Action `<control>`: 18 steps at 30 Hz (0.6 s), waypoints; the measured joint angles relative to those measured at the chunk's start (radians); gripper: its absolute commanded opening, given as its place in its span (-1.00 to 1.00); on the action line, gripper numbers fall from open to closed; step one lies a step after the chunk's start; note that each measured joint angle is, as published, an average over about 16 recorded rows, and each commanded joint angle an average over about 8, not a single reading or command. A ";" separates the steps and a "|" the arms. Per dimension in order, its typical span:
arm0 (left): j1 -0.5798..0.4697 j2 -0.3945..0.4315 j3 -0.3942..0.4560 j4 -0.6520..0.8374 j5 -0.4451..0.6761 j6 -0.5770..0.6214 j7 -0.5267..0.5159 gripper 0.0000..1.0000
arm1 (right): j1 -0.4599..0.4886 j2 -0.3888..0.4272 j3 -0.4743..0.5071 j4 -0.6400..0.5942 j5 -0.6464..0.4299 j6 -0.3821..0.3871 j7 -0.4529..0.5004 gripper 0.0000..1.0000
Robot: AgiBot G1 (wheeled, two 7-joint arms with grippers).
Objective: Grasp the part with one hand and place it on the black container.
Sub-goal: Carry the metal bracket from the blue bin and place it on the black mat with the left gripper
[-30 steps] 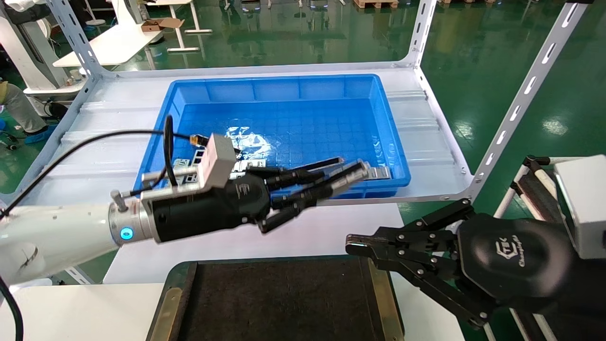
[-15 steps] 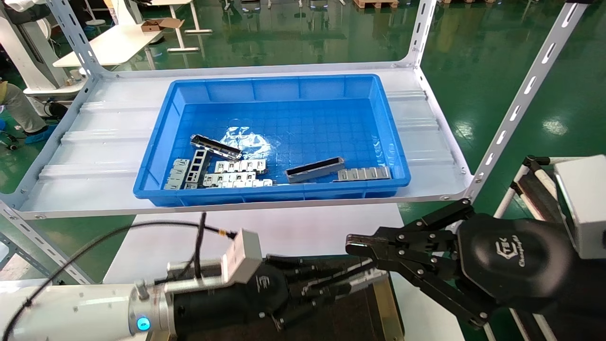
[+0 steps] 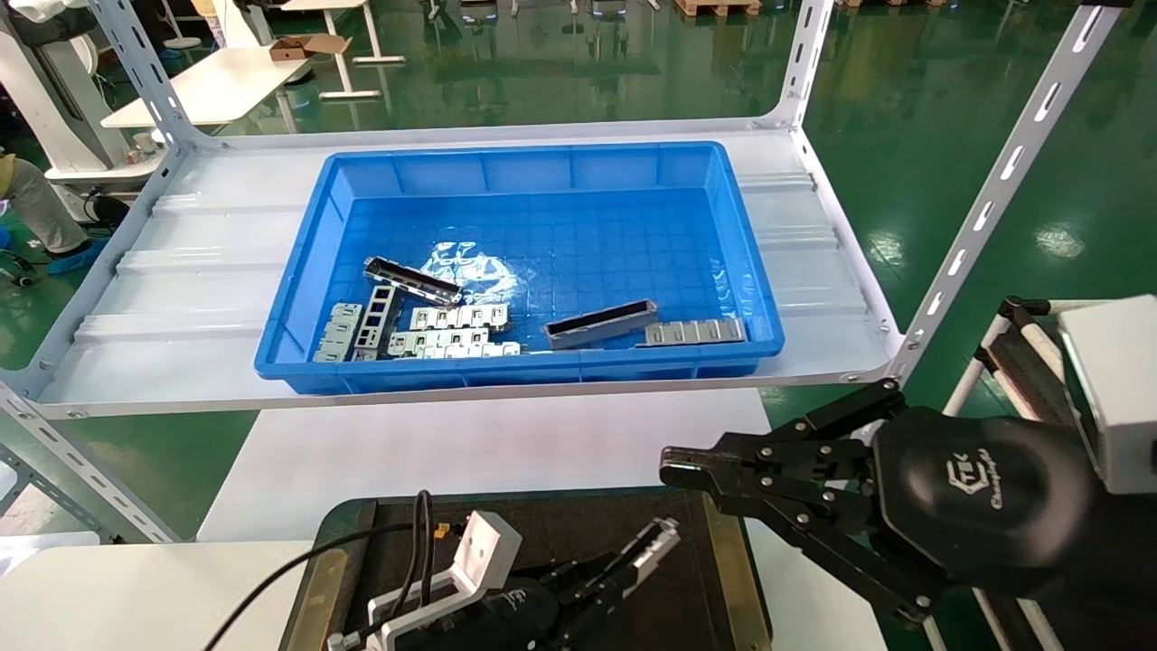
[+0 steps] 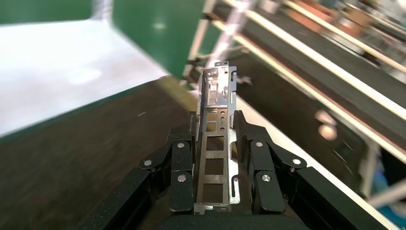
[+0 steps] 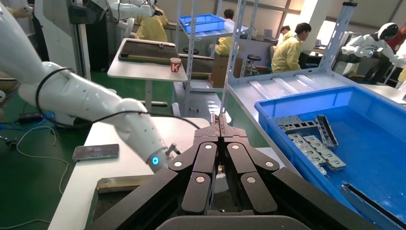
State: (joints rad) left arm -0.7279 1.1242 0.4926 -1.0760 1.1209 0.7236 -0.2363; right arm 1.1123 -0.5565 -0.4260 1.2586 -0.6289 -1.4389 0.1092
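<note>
My left gripper (image 3: 624, 565) is low at the near edge of the head view, over the black container (image 3: 542, 529). It is shut on the part (image 3: 660, 538), a silver-grey metal channel bar. In the left wrist view the part (image 4: 218, 86) sticks out past the gripper (image 4: 215, 120), cut-out back showing, above the container's dark surface (image 4: 72, 158). I cannot tell if the part touches the container. My right gripper (image 3: 673, 466) is shut and empty, parked beside the container's far right corner; it also shows in the right wrist view (image 5: 219, 122).
A blue bin (image 3: 542, 155) on the white rack shelf holds two more channel bars (image 3: 598, 324) (image 3: 411, 280) and flat perforated strips (image 3: 452, 330). Slanted rack posts (image 3: 994, 190) stand right and left. White tabletop (image 3: 497, 443) lies between rack and container.
My left arm has come down and back from the bin's front edge to the black container, carrying the part. The right arm has not moved.
</note>
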 measured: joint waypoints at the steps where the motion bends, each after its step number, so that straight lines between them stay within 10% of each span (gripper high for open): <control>1: 0.014 0.008 0.002 -0.008 0.010 -0.041 -0.016 -1.00 | 0.000 0.000 0.000 0.000 0.000 0.000 0.000 -1.00; 18: 0.098 0.187 0.088 0.022 0.144 -0.616 -0.192 -1.00 | 0.000 0.000 0.000 0.000 0.000 0.000 0.000 -1.00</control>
State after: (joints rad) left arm -0.6299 1.3109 0.5810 -1.0539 1.2647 0.1073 -0.4283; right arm 1.1123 -0.5565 -0.4261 1.2586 -0.6288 -1.4389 0.1091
